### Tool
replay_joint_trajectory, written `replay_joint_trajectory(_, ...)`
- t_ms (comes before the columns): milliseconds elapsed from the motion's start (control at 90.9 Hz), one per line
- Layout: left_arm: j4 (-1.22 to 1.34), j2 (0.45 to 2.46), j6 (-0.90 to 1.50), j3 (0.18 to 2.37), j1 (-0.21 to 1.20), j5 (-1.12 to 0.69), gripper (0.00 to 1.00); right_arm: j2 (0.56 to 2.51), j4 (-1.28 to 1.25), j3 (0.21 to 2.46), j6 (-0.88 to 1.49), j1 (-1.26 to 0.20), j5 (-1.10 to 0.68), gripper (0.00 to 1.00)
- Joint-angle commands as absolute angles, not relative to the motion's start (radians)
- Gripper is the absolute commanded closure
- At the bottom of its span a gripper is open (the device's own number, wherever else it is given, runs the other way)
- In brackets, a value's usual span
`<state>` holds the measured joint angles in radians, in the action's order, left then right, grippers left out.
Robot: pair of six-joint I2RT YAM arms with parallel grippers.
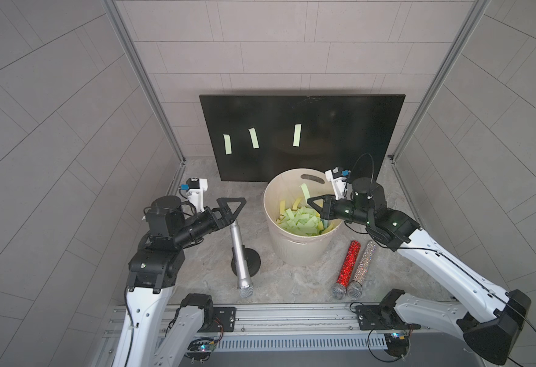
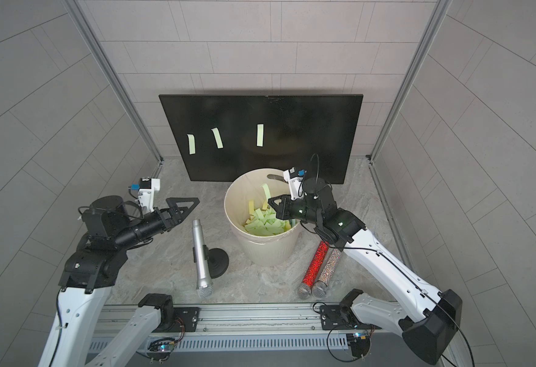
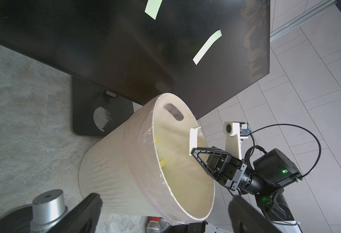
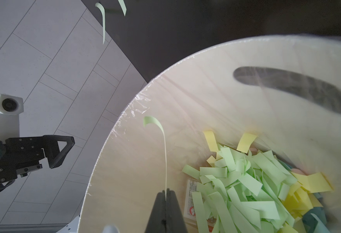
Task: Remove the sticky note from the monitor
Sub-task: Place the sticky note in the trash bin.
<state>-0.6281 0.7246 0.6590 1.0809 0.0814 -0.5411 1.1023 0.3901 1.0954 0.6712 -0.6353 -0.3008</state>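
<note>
Drop-off time by the looks of it. Got 1 green sticky note (image 3: 193, 139) pinched in the right gripper (image 4: 166, 193), jaws squeezed together on its bottom end. Hovering over the open mouth of the bucket (image 1: 295, 251), reaching in across the rim on the right arm's side.

Worth noting the axis: standing straight up out of the jaw tips, away from the claw, free end curling over at the top. Can't tell whether that curl brushes the bucket's inner wall. So nothing much to aim, just need to spread the jaws and let it fall onto the pile of strips (image 4: 246, 181) down in the bucket. Could easily stay glued to 1 pad though, so maybe plan for a wiggle.

Got the left gripper (image 1: 232, 208) spread wide with nothing in it, parked beside the bucket on the left arm's side.

Not done after this either: 3 more on the monitor (image 1: 339, 133), propped up behind the bucket. Counting outward from the bucket: near strip (image 1: 297, 135) just beyond the back rim, then mid strip (image 1: 254, 138) and far strip (image 1: 227, 144) further toward the left arm's side. All 3 running roughly up and down the screen. Guessing the right claw for the near strip and the left for the other 2, being closer.
</note>
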Motion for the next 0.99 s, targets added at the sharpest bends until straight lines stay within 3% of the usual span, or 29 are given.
replay_joint_trajectory(0,-0.606,0.724,0.659,1.074,0.087,-0.557,0.0,1.097,0.44,1.103,0.635,-0.64,-0.273,0.89)
replay_joint_trajectory(187,-0.604,0.728,0.661,1.078,0.086,-0.559,0.0,1.098,0.466,1.125,0.616,-0.641,-0.263,0.81)
replay_joint_trajectory(980,-0.608,0.722,0.656,1.072,0.087,-0.554,0.0,1.171,0.484,1.316,0.566,-0.633,-0.247,0.69)
